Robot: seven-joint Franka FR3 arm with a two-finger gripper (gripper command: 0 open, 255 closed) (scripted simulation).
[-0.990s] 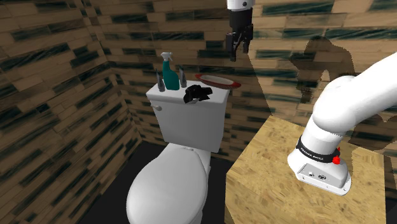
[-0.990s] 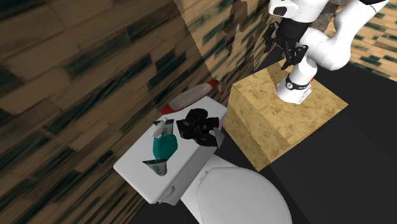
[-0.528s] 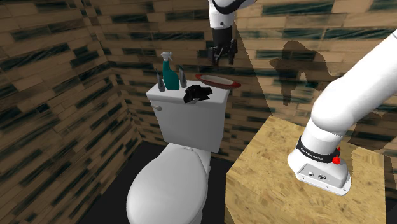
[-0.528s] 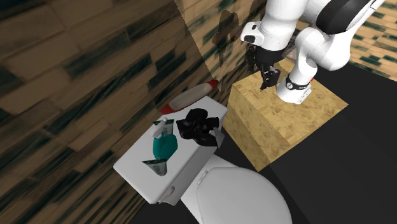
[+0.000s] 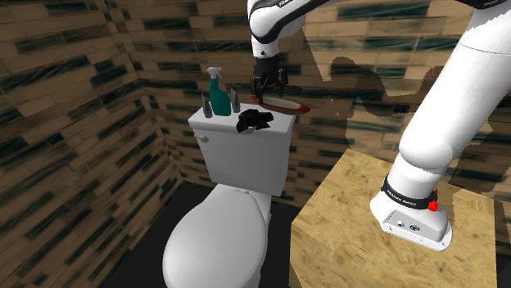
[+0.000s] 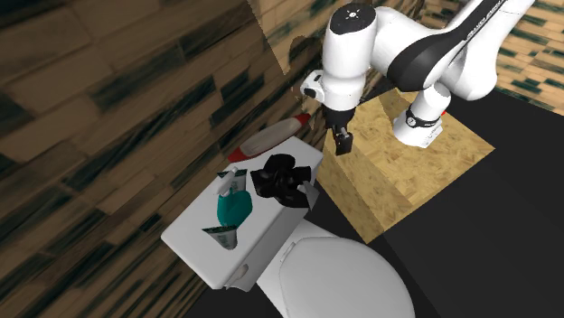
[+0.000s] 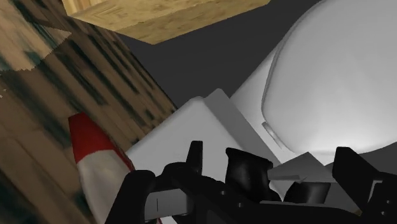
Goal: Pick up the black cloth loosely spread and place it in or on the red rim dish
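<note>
swinging down from over the stand [image 5: 344,213], the gripper [image 5: 268,87] now hangs over the tank's [image 5: 217,124] edge by the dish [image 5: 288,105], fingers spread; cloth [image 5: 253,120] not yet grasped.

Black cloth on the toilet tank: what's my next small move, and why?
Probably ease the end effector down toward the black cloth. It hovers open, clear above the tank lid near the red-rimmed dish, and the cloth lies untouched, so it needs to straddle the cloth before closing.
</note>
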